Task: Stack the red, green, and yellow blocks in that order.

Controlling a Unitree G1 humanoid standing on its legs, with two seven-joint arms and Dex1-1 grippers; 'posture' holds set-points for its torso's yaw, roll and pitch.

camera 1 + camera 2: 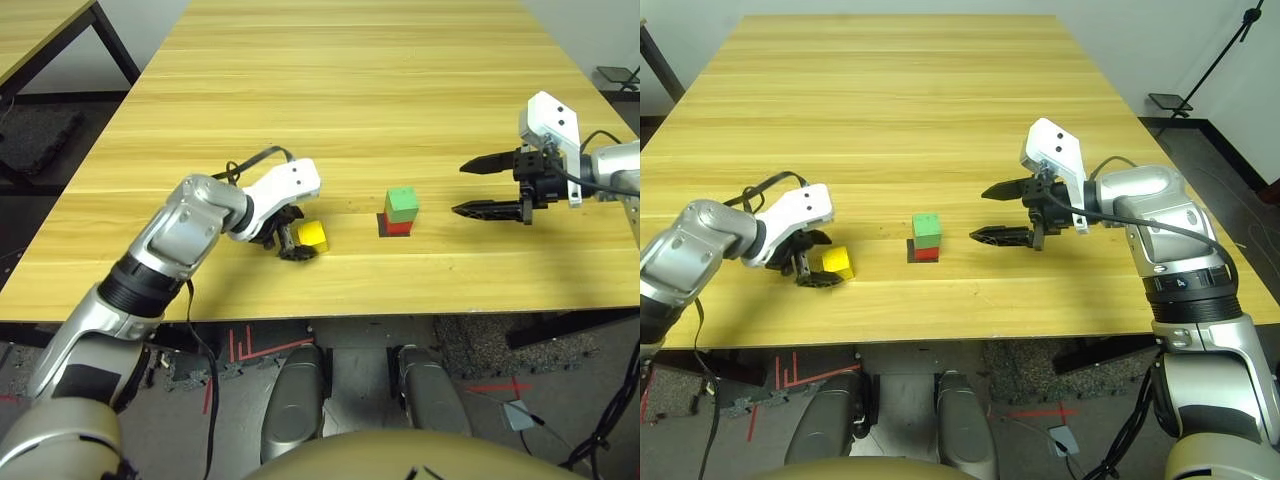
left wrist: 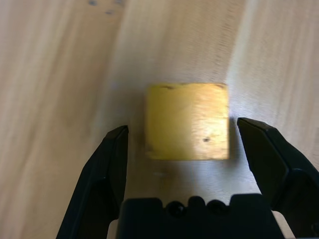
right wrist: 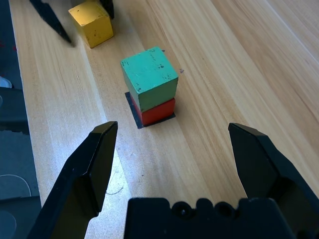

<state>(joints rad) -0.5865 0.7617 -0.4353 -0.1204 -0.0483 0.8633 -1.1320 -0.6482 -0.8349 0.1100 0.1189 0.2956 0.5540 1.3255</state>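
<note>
Here, the yellow block [image 2: 187, 122] is flanked by the left pincer [image 2: 183, 123], spread on the desk [image 1: 350, 100] — the green block [image 1: 402, 204] is stacked on the red block [image 1: 397, 228], near the right pincer [image 3: 173, 124], also spread.

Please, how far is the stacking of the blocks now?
Done: the green block sits on the red block. In hand: the left gripper is open around the yellow block. Left: gripping yellow and placing it on green.
</note>
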